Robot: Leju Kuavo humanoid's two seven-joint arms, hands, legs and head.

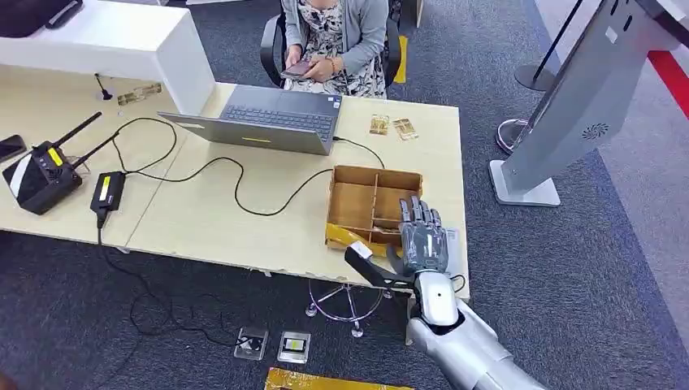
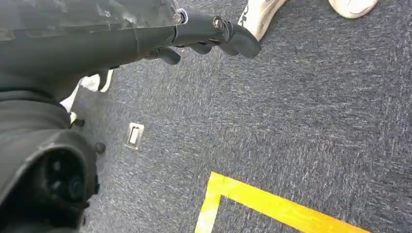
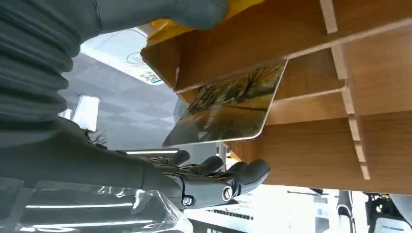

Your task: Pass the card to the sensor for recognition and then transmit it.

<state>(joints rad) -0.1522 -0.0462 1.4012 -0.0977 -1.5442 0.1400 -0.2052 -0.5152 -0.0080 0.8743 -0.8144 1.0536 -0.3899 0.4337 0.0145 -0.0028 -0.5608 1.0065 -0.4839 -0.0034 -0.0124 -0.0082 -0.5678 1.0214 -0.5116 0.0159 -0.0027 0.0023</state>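
My right hand (image 1: 422, 240) reaches over the near edge of a shallow wooden box (image 1: 370, 203) split by thin slats into compartments. The fingers lie stretched forward and side by side over the box's near right compartment. In the right wrist view, the card (image 3: 228, 107) sits just off my fingertips (image 3: 243, 172), leaning tilted against a wooden divider inside the box. It is a thin, flat rectangle with rounded corners and a glossy face, printed in golden yellow and brown with what looks like bare branches. There is a gap between my fingers and the card, so I am not holding it; the thumb sits apart from the fingers, which are dark, smooth and jointed with small metal pins.

The box is plain, matte, light brown wood with yellow tape along its near edge. It rests on a pale, smooth table (image 1: 244, 219).

My left hand (image 2: 209, 34) hangs over dark blue, coarse carpet (image 2: 301, 121), its dark fingers slightly bent with nothing in them.
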